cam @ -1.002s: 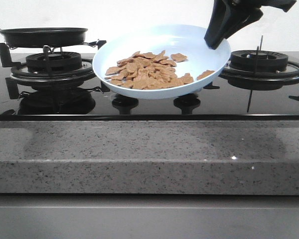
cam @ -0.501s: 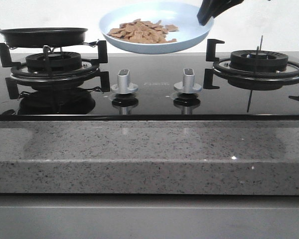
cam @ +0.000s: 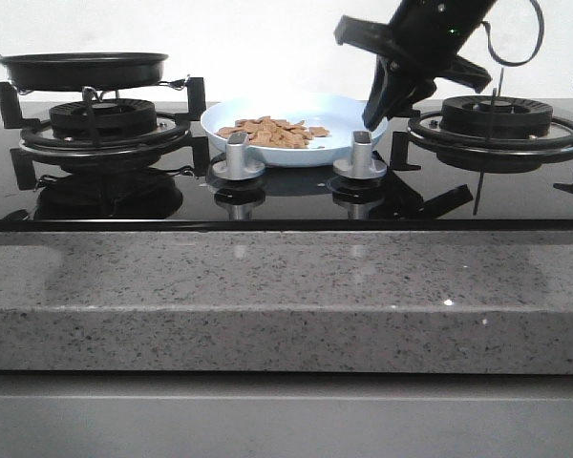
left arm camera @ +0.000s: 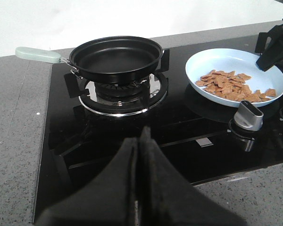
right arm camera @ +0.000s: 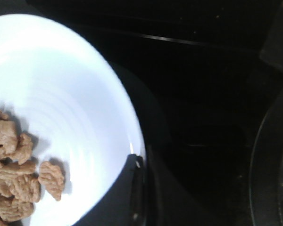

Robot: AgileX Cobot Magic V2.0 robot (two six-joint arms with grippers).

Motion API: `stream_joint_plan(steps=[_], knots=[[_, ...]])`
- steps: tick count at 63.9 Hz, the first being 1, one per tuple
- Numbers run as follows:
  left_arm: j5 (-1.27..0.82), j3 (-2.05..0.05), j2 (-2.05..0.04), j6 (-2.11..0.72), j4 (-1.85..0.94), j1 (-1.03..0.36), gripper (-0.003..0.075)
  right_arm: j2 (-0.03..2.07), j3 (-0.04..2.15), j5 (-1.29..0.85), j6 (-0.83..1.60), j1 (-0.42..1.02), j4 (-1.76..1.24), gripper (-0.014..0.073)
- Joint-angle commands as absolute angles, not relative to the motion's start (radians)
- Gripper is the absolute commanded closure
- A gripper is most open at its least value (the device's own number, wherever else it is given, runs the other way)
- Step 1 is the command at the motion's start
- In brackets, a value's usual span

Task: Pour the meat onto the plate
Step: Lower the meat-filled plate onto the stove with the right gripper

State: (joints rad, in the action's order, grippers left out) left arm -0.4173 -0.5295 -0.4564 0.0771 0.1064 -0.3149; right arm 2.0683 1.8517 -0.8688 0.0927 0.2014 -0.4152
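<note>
The pale-blue plate (cam: 349,119) sits low on the black glass hob between the two burners, behind the knobs. The meat (cam: 272,132), a heap of small light-brown chunks, lies in it. My right gripper (cam: 374,119) is shut on the plate's right rim, one finger inside and one outside, as the right wrist view shows (right arm camera: 140,162) with the plate (right arm camera: 61,94) and meat (right arm camera: 14,174). My left gripper (left arm camera: 140,136) is shut and empty over the hob's front, apart from the plate (left arm camera: 226,59) and meat (left arm camera: 231,84).
A black frying pan (cam: 86,69) with a pale green handle (left arm camera: 37,54) stands empty on the left burner (cam: 100,129). The right burner (cam: 497,124) is bare. Two silver knobs (cam: 237,157) stand in front of the plate. A speckled grey counter (cam: 286,296) runs along the front.
The plate with the meat has come down and away from the camera, from held high above the hob to low between the burners. My right gripper has moved with it.
</note>
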Motion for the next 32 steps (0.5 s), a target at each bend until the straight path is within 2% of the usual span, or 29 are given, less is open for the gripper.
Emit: stream_joint_plan(steps=[1,10,24,32], knots=[[-0.336,-0.556,-0.459,0.086,0.11,-0.324,0.0741,2.005,1.892,-0.84,0.097,0.197,-0.444,0.0634],[-0.336,-0.556,-0.459,0.086,0.11,-0.324,0.0741,2.005,1.892,-0.843,0.097,0.197,-0.438,0.0506],[-0.336,-0.556,-0.459,0.086,0.11,-0.324,0.0741,2.002,1.894,-0.845,0.097,0.18,-0.437,0.0232],[-0.336,-0.556,-0.459,0.086,0.11,-0.324,0.0741,1.984,1.926,-0.898,0.097,0.159,-0.437,0.0214]])
